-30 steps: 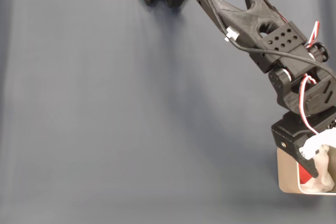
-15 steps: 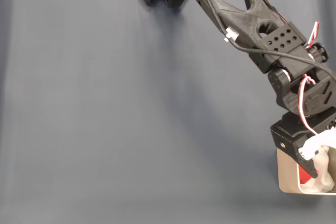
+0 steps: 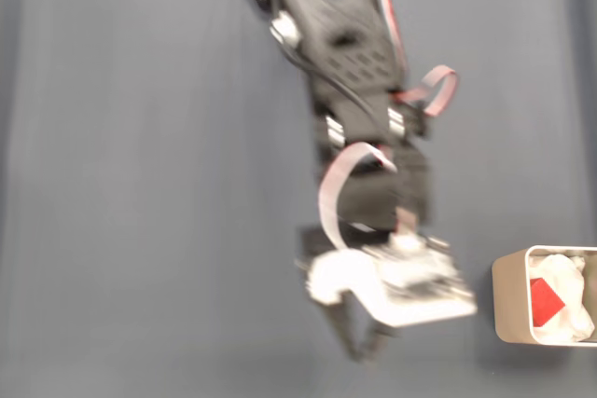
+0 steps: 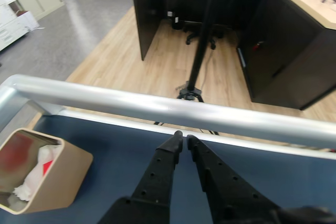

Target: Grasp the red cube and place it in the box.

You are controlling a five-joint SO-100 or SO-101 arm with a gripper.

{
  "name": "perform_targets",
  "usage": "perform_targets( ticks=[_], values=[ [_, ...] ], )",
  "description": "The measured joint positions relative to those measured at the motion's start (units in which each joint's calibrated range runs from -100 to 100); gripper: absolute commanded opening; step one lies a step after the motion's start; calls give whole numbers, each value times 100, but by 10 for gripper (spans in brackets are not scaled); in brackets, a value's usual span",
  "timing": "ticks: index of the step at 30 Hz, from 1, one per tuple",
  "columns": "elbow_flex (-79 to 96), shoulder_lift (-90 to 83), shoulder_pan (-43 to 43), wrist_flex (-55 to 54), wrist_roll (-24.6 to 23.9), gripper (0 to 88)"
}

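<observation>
One cube (image 3: 545,298), red. One box (image 3: 509,305), beige, with white lining (image 3: 569,279) inside. One arm (image 3: 353,72) with one hand (image 4: 182,141) of two fingers (image 4: 164,160). One bench (image 3: 149,193). One metal rail (image 4: 173,109). One office chair (image 4: 198,36).

We see a matt dark blue-grey cloth-like table cover (image 3: 140,184). The gripper (image 4: 182,140) is matt black plastic with a perforated, layered finish. The box (image 4: 63,174) looks like smooth beige plastic, lined with crumpled white soft material (image 3: 564,309). The red cube (image 3: 544,298) is matt. The table's rail (image 4: 157,107) is brushed silvery metal; the floor (image 4: 157,72) looks like pale wood.
</observation>
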Motion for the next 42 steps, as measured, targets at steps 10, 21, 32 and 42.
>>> perform_targets(
  ticks=[10,21,32,42],
  values=[
    [4539,-4533,460,-24,-151,0],
    [9476,-9092,460,119,-205,0],
    [11438,-10994,475,2371,-371,0],
    [11573,-11055,475,3500,-352,0]
  ],
)
